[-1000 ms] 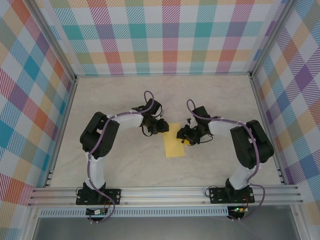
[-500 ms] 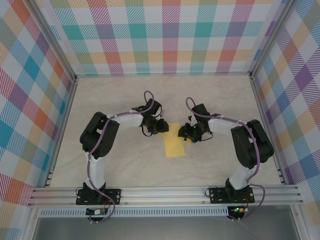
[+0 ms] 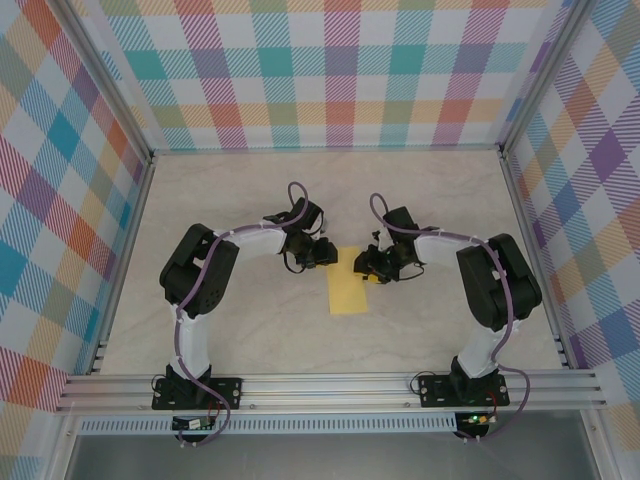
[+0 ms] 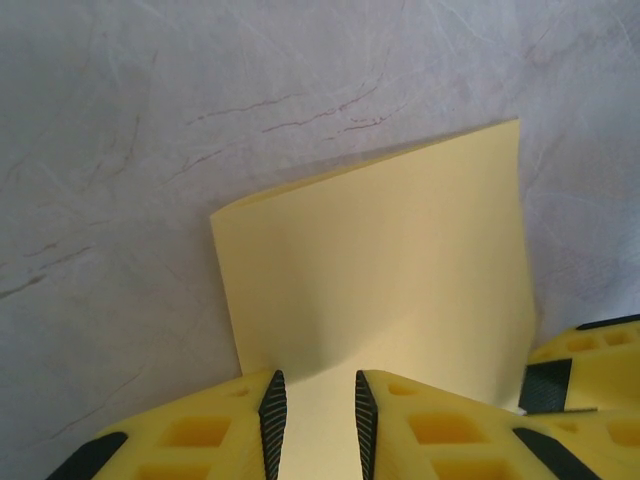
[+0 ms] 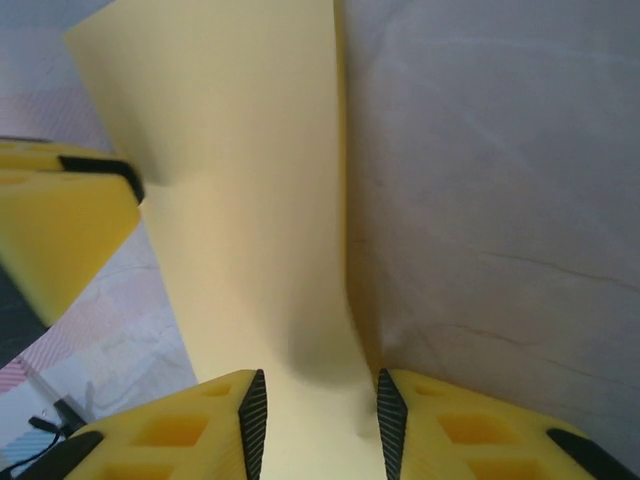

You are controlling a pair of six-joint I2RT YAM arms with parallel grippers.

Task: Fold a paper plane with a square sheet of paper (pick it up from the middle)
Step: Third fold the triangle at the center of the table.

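On the table (image 3: 250, 330), both arms (image 3: 205, 265) (image 3: 495, 280) bend inward to the paper (image 3: 349, 293).

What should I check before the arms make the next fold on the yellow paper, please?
1. Paper folded to a rectangle, on the table: ok.
2. Left gripper at the paper's far end, jaws open: ok.
3. Right gripper at the paper's right edge, jaws open: ok.
4. Gap between the two grippers: ok, though narrow.
5. Pads pressing the paper down: cannot tell.
6. Folded edges lined up: cannot tell.
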